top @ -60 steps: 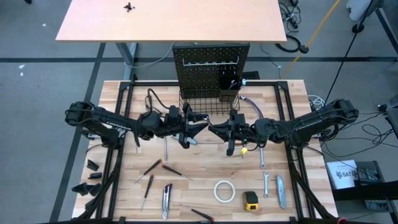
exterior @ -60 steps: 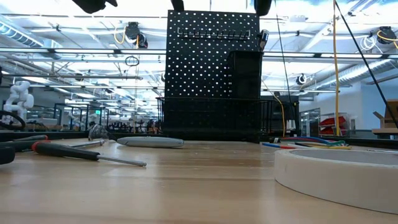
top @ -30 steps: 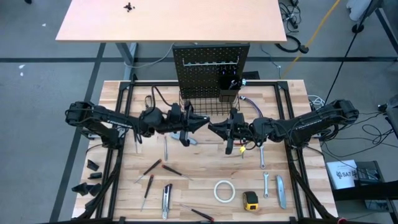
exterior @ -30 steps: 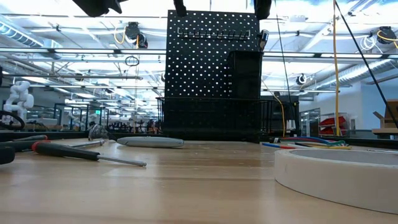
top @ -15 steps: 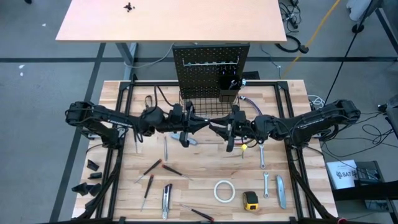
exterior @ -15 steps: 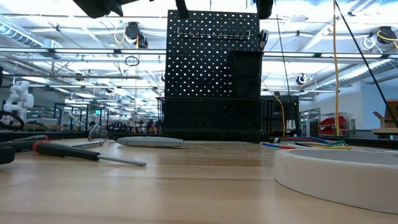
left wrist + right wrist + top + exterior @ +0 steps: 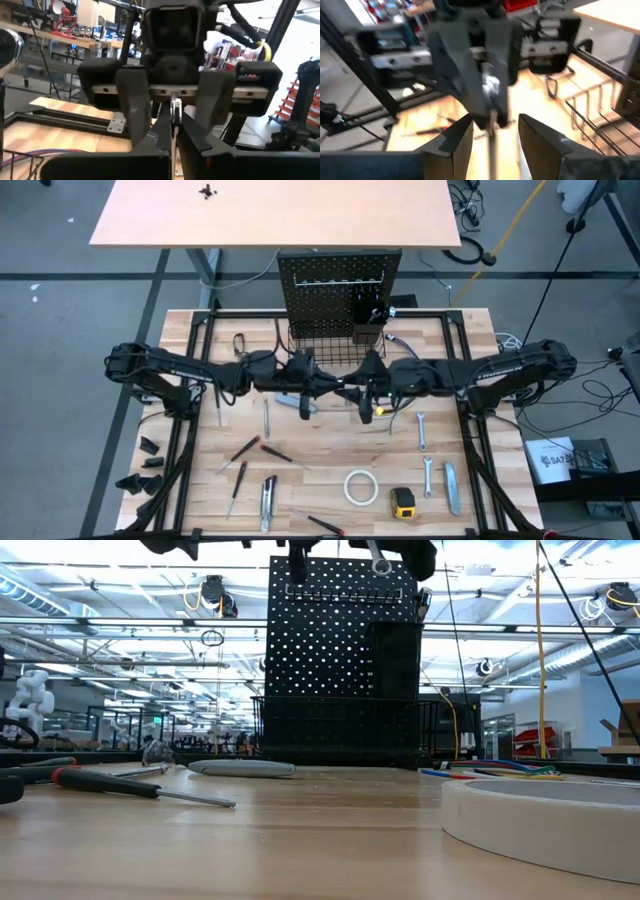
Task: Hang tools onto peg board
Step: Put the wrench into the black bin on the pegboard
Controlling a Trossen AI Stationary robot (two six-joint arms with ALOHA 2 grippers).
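Observation:
My left gripper (image 7: 330, 383) is shut on a silver wrench (image 7: 175, 112), high above the middle of the table in front of the peg board (image 7: 340, 285). My right gripper (image 7: 353, 388) faces it, open; its two fingers (image 7: 450, 145) stand on either side of the wrench's lower shaft (image 7: 492, 127) without touching it. The wrench's ring end (image 7: 378, 562) shows at the top of the low view. The other tools lie on the table: screwdrivers (image 7: 245, 448), a grey utility knife (image 7: 300, 402), wrenches (image 7: 422, 430), a white tape roll (image 7: 360, 487) and a yellow tape measure (image 7: 403, 501). My left gripper pinches the wrench's shaft (image 7: 173, 132) between its two fingers, above the ring end (image 7: 175, 106). The fingers come level from the table's left and lie across the shaft. The wrench stands about upright, ring end down, lifted clear of the table.
A black wire basket (image 7: 320, 350) and a small black bin (image 7: 367, 333) hang low on the peg board, just beyond both grippers. Coloured wires (image 7: 500, 770) lie at the far right. A plain peach tabletop (image 7: 270, 210) stands behind the table.
My left gripper has shut on the wrench, and my right gripper has opened, both still at the middle. The wrench's ring end has come into the top of the low view.

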